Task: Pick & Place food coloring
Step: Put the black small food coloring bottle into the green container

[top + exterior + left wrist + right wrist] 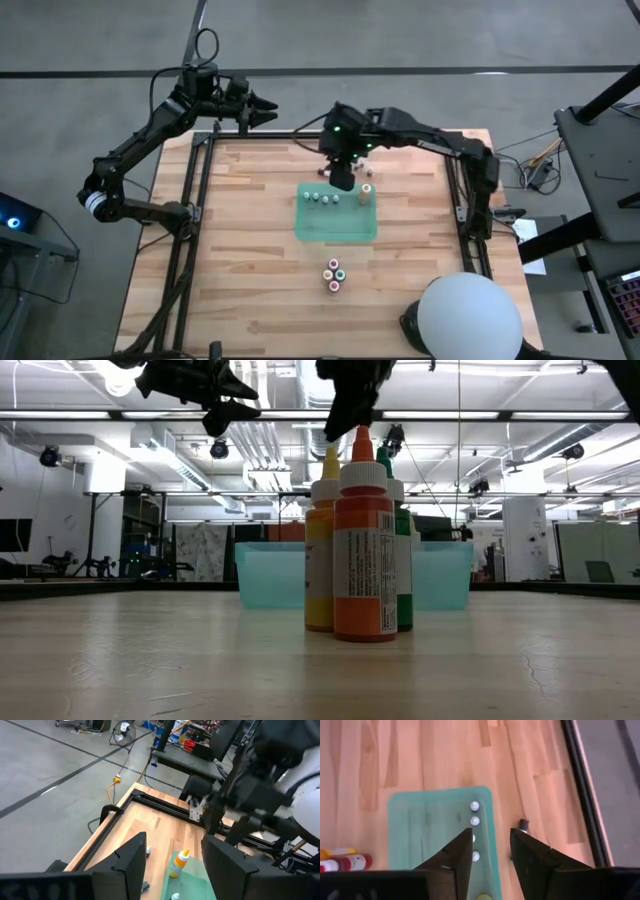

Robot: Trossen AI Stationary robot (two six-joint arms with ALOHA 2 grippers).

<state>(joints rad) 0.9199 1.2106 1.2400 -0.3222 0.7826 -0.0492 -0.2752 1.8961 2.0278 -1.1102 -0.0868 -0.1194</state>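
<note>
Food coloring is in three lots: a row of small capped bottles and one taller yellow-orange bottle sit along the far side of the green tray, a tight cluster of four bottles stands on the bare counter, nearer the front edge and apart from the tray, and a few more small bottles lie on the counter just beyond the tray's far edge. My right gripper hovers over the tray's far edge, above the row. Its fingers are parted and nothing is between them, so it is released and empty. My left gripper waits beyond the far left corner of the counter, also parted and empty. I judge the step in hand to be fetching the next bottle from those lying beyond the tray, though the direction of transfer cannot be confirmed from this position. To do it well, I should rise clear of the caps below before travelling, since the row lies directly under my fingers. The bottles there lie on their sides, so I should take one bottle and bring the fingers down on either side of its body. A skewed approach risks knocking its neighbours.
</note>
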